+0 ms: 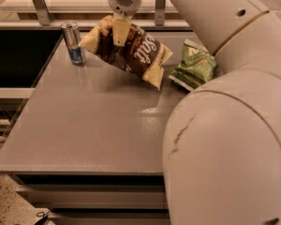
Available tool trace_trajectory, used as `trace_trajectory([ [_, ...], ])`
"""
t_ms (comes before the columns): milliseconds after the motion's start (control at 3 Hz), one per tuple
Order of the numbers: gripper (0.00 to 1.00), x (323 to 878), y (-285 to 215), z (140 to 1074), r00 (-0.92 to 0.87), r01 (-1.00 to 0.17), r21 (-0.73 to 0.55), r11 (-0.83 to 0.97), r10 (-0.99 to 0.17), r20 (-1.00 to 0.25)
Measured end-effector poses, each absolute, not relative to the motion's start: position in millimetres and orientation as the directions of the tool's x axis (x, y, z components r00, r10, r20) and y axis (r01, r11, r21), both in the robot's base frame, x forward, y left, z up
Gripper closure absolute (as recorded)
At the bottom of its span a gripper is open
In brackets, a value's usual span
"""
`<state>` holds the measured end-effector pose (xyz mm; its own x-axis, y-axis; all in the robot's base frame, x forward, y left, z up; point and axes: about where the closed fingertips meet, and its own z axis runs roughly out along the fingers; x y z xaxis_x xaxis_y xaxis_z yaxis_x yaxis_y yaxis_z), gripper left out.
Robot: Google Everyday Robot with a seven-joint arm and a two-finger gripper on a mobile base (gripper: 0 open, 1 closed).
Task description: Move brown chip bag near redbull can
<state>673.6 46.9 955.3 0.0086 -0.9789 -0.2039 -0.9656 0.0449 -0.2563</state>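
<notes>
The brown chip bag (136, 55) hangs tilted above the grey table (98, 125), its cream-yellow ends at upper left and lower right, white "Salt" lettering showing. My gripper (121, 34) comes down from the top of the view and is shut on the bag's upper middle, holding it off the table. The redbull can (73, 43), slim, silver and blue, stands upright at the table's back left corner, right at the bag's left end, which overlaps the can's edge in view.
A smaller green bag (195, 65) lies on the table to the right of the brown bag. My arm's large white body (229, 139) fills the right and lower right. A metal rail (37, 3) runs behind the table. The table's left edge drops off beside the can.
</notes>
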Motion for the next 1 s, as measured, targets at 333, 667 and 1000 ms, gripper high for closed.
trace_trajectory([
  [333, 1.00, 687, 57, 960, 0.000, -0.961, -0.272, 0.057, -0.979, -0.205],
  [667, 1.00, 698, 65, 960, -0.005, -0.958, -0.278, 0.064, -0.978, -0.208],
  [1000, 0.82, 707, 69, 955, -0.014, -0.961, -0.268, 0.073, -0.976, -0.215],
])
